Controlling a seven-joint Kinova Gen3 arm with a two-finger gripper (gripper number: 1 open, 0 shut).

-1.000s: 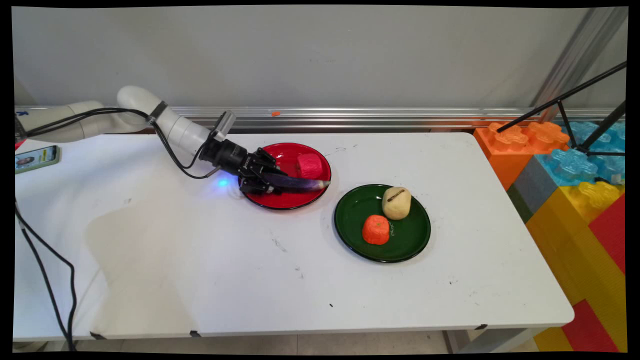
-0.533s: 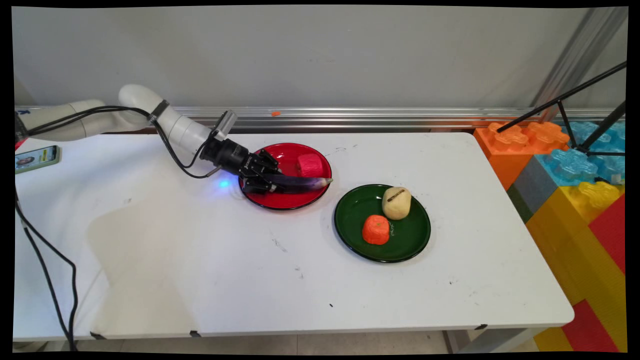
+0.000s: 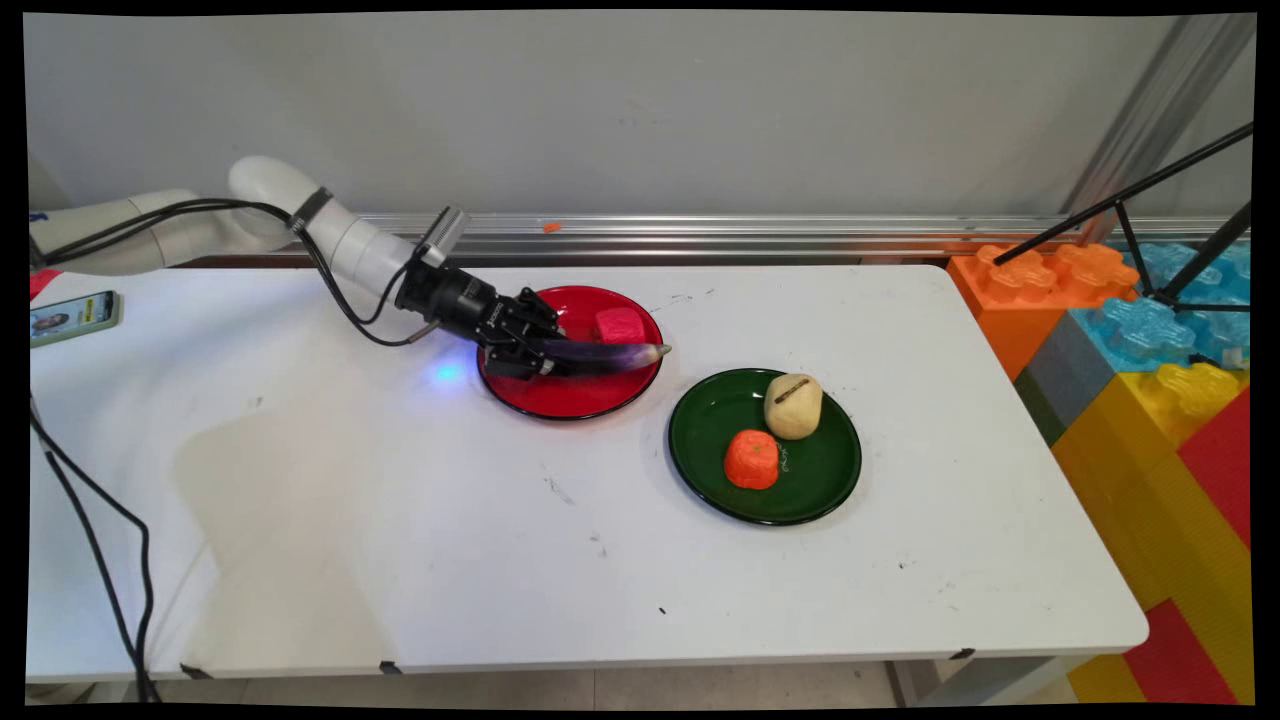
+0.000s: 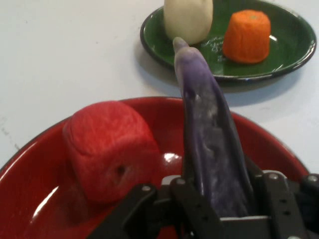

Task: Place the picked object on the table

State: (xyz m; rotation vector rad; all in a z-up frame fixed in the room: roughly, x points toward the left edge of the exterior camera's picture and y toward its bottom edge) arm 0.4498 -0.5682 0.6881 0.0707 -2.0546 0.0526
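Gripper (image 3: 545, 362) clamped on eggplant (image 3: 610, 355), lifted just above red plate (image 3: 560, 400).
Main view: green plate (image 3: 700, 450) nearby on worktop (image 3: 400, 520). Hand view: eggplant (image 4: 212, 149) between the fingers, red block (image 4: 109, 149) beside it; next move needs clearance over the rim.

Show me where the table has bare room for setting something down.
Widest: the table's near half, in front of both plates. Also bare right of the green plate. Crowded: the red plate, where the claw grips the purple eggplant beside a red block.
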